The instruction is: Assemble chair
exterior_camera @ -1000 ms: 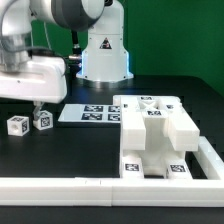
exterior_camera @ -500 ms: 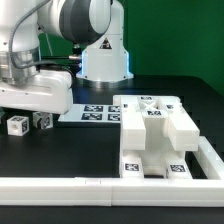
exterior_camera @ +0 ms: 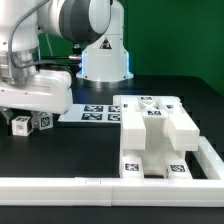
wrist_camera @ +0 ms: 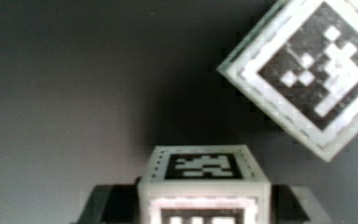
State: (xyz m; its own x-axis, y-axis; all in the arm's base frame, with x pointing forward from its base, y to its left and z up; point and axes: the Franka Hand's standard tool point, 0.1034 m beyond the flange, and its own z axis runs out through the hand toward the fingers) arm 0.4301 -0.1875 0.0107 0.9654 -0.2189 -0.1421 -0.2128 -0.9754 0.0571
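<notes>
Black surface [exterior_camera: 60, 160] under a green backdrop [exterior_camera: 190, 40], fenced on the near side and the exterior view's right by a long low white rail [exterior_camera: 100, 188]. Seated in that corner: chair body [exterior_camera: 155, 135], blocky white panels already joined, close against the rail, presumably for bracing against sliding during insertion. Just behind it, flat and bare but for its tags, marker board [exterior_camera: 90, 112]. Well apart, at the exterior view's far left, two loose tagged pieces, parked clear of the chair body, probably to leave room for a straight-down pick. Directly over them, tool [exterior_camera: 36, 112], hanging low from the arm [exterior_camera: 70, 25] and pointing down at the surface.

From the wrist view: small cube-shaped block, tag on top, centred between the dark fingers [wrist_camera: 114, 205], one at each flank. Close against its sides, yet cannot tell whether pinching or merely bracketing; no lift off the surface visible. Beyond it, second tagged piece [wrist_camera: 309, 70], turned cornerwise, apart from the small block and outside the fingers.

Judged step: taking the small block. Cube-shaped, hence well set for a side pinch. Some risk of nudging the neighbour on closing or lifting.
</notes>
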